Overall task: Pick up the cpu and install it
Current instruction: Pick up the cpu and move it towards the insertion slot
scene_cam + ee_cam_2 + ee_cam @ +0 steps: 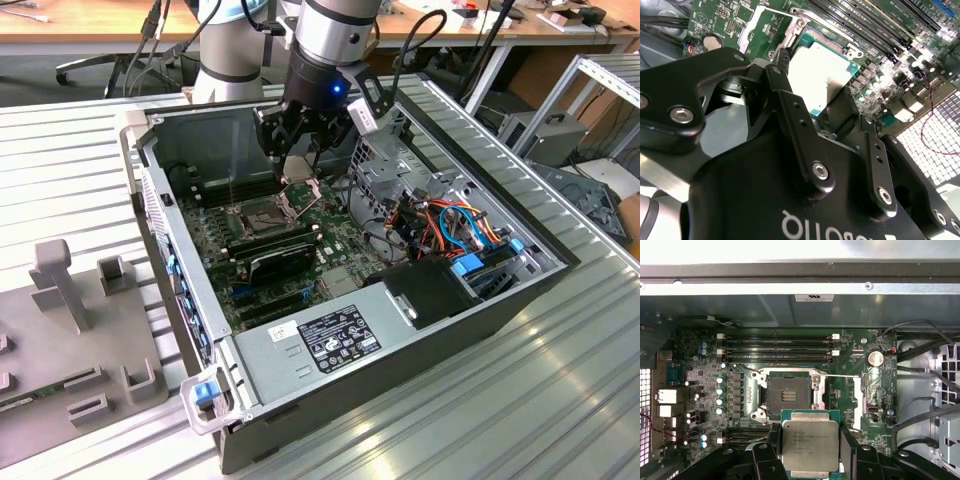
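The cpu [300, 168] is a thin square chip with a pale silver face and a green rim, held flat between the black fingers of my gripper [301, 160], which is shut on it. It hangs inside the open computer case, a little above the green motherboard [335, 235]. In the first wrist view the cpu [810, 442] sits between two fingers [848, 440], just beside the dark open socket [788, 396]. In the second wrist view the cpu [819, 75] partly covers the socket [827, 41] behind it. In the exterior view the socket [257, 214] lies toward that view's left of the gripper.
Memory slots [777, 347] run along two opposite sides of the socket, and its hinged metal frame [859, 400] is swung open at a side between them. Bundled cables [450, 225] and a black drive bay [430, 290] fill the case's right in the exterior view. A grey fixture plate [70, 340] lies outside.
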{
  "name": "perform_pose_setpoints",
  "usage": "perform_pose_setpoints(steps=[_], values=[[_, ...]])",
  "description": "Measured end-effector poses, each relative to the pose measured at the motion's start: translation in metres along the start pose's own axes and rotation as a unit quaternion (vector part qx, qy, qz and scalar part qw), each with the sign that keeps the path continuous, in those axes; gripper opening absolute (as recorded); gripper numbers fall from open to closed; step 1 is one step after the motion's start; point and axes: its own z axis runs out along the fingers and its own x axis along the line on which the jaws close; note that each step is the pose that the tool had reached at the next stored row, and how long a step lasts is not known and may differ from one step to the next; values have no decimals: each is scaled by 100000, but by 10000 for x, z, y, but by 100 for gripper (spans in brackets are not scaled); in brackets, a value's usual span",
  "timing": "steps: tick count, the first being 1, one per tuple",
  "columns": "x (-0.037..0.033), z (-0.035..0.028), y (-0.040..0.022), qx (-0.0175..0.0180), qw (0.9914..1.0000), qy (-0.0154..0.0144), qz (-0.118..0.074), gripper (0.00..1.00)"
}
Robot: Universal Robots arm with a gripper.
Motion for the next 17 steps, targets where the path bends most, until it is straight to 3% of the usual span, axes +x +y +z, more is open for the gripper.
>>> perform_pose_setpoints(steps=[17], values=[[-2, 61, -23, -2, 100000, -5, -8, 55]])
